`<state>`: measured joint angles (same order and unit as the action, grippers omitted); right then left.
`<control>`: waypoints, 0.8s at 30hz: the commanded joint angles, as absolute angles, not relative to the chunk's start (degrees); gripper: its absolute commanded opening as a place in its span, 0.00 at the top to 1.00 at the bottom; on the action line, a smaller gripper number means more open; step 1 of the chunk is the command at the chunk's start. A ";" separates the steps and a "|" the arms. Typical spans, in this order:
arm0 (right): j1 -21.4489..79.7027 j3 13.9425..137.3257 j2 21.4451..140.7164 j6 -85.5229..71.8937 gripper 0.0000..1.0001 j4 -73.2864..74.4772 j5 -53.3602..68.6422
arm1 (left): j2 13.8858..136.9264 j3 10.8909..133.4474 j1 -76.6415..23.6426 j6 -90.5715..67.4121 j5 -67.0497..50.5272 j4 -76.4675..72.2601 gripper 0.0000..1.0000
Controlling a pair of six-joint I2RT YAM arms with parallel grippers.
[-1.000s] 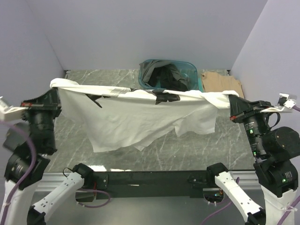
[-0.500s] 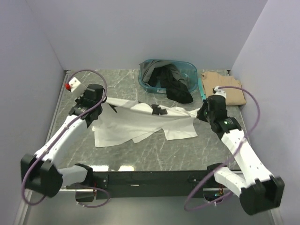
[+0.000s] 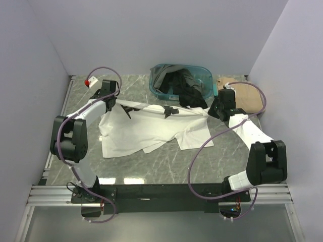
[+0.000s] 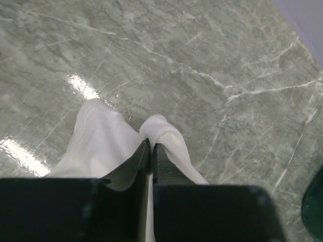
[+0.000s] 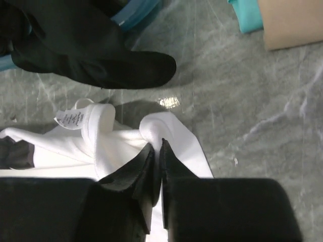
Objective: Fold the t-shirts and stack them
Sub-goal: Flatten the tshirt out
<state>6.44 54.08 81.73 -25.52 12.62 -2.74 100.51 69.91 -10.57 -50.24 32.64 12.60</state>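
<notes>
A large white t-shirt lies spread on the marble table, its far edge stretched between my two grippers. My left gripper is shut on the shirt's far-left corner; in the left wrist view a fold of the white t-shirt bulges round the closed tips of this gripper. My right gripper pinches the far-right corner, with white cloth caught between the tips of the gripper. Dark t-shirts fill the basket, one black one spilling out. A tan t-shirt lies at the back right.
The teal plastic basket stands at the back centre, just beyond the white shirt's far edge. A teal strip lies between it and the tan shirt. Walls close the table on the left, back and right.
Both arms have swung out from the near side to the far part of the table and lowered the white t-shirt, which hung stretched in the air and now lies on the marble.
</notes>
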 commanded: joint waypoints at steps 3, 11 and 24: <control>5.71 60.28 85.51 -24.43 0.58 10.72 -5.71 | 102.22 74.70 -9.67 -48.87 31.29 11.51 0.52; 5.80 58.72 79.12 -27.24 0.13 13.09 -13.08 | 96.51 76.73 -9.67 -48.95 31.03 18.19 0.01; 5.54 41.32 48.01 -44.64 0.04 16.88 -32.52 | 65.16 50.29 -9.76 -62.39 26.19 29.35 0.01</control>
<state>5.82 45.04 51.59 -36.60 15.05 -25.54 68.29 57.04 -9.82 -56.80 28.47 22.68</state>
